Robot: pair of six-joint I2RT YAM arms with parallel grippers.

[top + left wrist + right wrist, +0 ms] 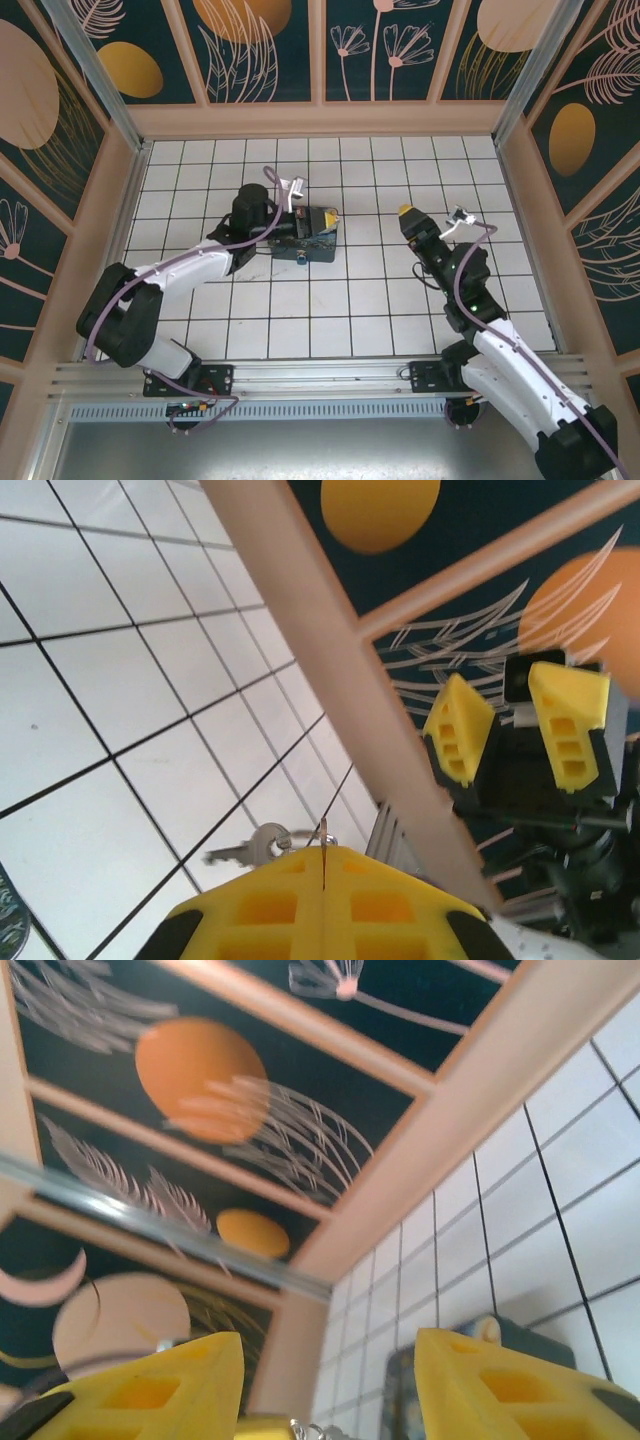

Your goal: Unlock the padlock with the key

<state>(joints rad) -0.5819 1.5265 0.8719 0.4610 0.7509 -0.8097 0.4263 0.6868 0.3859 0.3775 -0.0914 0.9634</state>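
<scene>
- The left gripper (322,868) has its 2 yellow fingers pressed flat together, with no gap at the seam.
- A thin sliver of metal stands in that seam. It joins a small ring (283,834) just past the fingertips.
- The key (238,854) hangs from that ring, off to the left of the fingertips in the left wrist view. Its blade points away from the gripper, above the white tiled floor (110,680).
- The printed box (322,232) lies on the tiles right under and beside this gripper. From above, the gripper reaches over the box's right part.
- The right gripper (328,1338) is about half open. Its 2 yellow fingers stand clearly apart and nothing is clamped between the tips.
- A speck of silvery metal shows at the bottom edge between those fingers. It is too small to tell what it is.
- Ahead of the right gripper, past its right finger, the box rests on the tiles, well apart from the fingers.
- From above, the 2 grippers face each other across a few tiles. The right one is on the far side of the box from the left arm and touches nothing.
- The padlock is small but can be made out at the front edge of the box.
</scene>
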